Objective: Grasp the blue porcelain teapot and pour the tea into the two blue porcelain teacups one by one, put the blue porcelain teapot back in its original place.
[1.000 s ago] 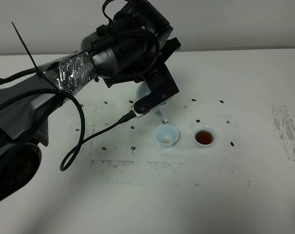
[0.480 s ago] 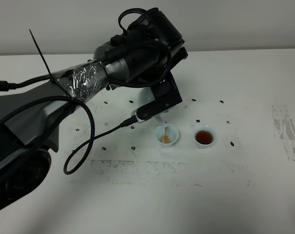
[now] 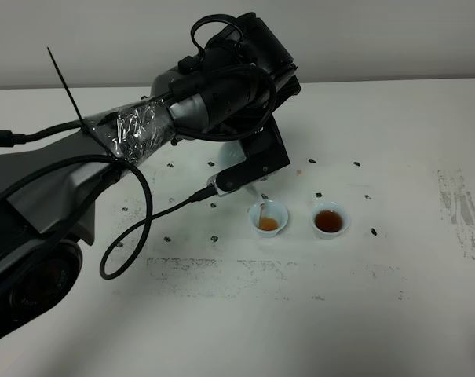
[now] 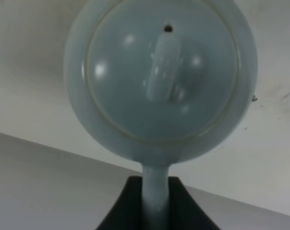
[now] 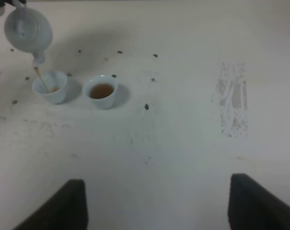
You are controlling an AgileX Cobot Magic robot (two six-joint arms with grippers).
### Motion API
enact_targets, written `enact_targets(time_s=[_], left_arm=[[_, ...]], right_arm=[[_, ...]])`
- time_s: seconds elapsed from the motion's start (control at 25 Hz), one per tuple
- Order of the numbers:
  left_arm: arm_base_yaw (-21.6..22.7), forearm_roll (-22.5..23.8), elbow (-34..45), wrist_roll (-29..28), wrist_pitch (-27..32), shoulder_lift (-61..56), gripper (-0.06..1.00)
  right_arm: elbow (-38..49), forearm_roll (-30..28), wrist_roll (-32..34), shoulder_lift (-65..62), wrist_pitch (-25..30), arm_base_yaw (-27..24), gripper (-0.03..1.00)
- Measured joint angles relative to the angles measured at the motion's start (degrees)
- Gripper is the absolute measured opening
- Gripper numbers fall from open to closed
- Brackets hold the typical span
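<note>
Above the scuffed white table (image 3: 394,314), left jaws pinch the teapot (image 4: 159,81); right jaws gape empty.

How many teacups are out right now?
2. One teacup sits under the spout of the blue porcelain teapot, catching the stream; the other teacup stands apart on its right in the high view, holding tea. None seems hidden.

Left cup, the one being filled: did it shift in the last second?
No. The teacup under the stream keeps the same gap to the full teacup and the nearby speck.
</note>
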Motion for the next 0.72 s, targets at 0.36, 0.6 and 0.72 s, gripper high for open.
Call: enact_targets(time_s=[0.36, 0.6, 0.72], left_arm=[[-0.7, 1.5, 0.0, 0.4, -0.1, 0.0, 0.01], [-1.2, 1.7, 0.0, 0.4, -1.2, 0.0, 0.01], [-1.3, 1.8, 0.0, 0.4, -1.5, 0.0, 0.01]], right_arm=[[0.0, 0.0, 0.0, 0.0, 0.0, 0.0, 0.59], [0.0, 0.0, 0.0, 0.0, 0.0, 0.0, 0.59], [0.0, 0.0, 0.0, 0.0, 0.0, 0.0, 0.59]])
